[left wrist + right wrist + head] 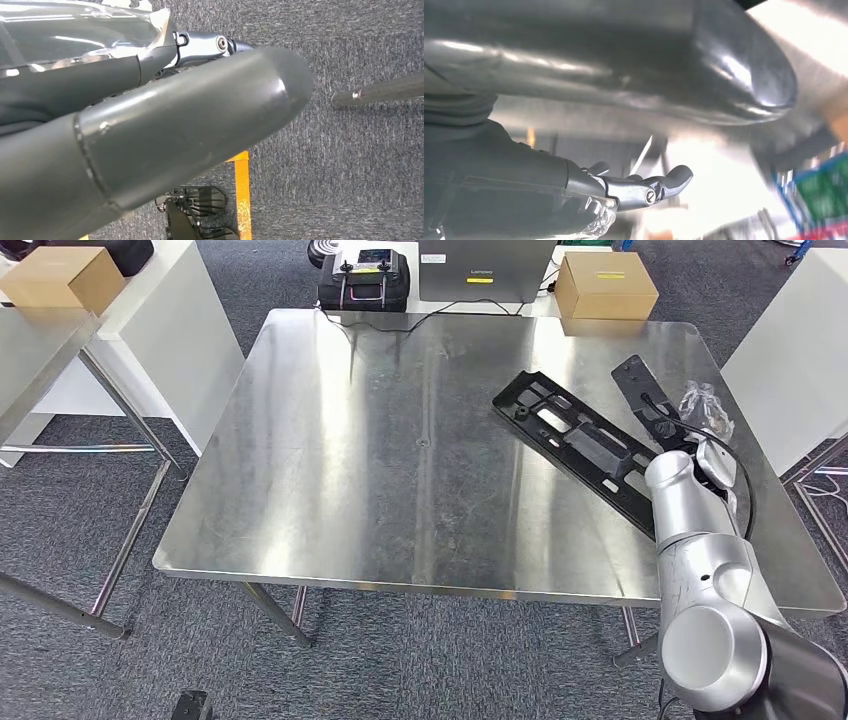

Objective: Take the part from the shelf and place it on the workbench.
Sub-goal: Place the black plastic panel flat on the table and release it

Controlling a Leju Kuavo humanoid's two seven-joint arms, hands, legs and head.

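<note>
Already the long black part (585,445) lies flat on the desk (380,460), stretching diagonally ahead-left of the right robot hand (712,462), whose grasp I cannot tell.

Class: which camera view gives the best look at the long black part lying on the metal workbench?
The head view. There the long black part lies whole on the workbench, near its right side, with the right arm just reaching its near end. The left wrist view looks at carpet; the right wrist view is blurred, and I cannot pick the part out there.
</note>
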